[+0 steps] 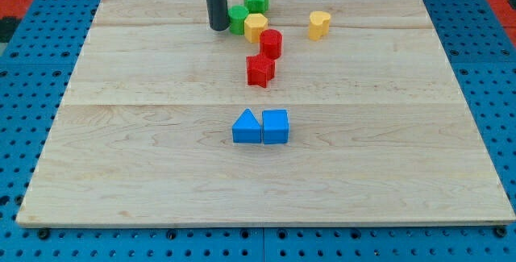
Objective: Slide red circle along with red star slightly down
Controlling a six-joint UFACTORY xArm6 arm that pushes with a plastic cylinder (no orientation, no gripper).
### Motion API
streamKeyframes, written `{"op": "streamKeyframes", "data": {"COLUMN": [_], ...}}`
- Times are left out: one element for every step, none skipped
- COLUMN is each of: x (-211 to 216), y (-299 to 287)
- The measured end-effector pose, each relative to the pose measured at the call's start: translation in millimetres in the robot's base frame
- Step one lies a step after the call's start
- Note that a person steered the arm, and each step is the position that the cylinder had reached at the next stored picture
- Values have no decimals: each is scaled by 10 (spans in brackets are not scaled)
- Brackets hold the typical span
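While the red circle (271, 43) sits just above the red star (260, 70), almost touching, my tip (219, 28) rests up-left beside the green block (238, 19). It's a bare rod, a tool with nothing to open or close. Risk: swinging in, I'd clip the yellow block (256, 27) and drag it along. Below the star, the tabletop (121, 173) runs open to the blue pair (260, 126).

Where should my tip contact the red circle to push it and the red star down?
Press the red circle on its top edge, coming from the view's top. The red star sits just below-left, so aim slightly right of centre. My tip now rests left of the green block.
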State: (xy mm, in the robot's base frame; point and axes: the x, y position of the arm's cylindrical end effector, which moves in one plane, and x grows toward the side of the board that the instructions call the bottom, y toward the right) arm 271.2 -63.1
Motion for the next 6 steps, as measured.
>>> {"op": "streamKeyframes", "data": {"x": [11,163,114,93,187,435], "y": [249,152,744,1571,1141,850]}}
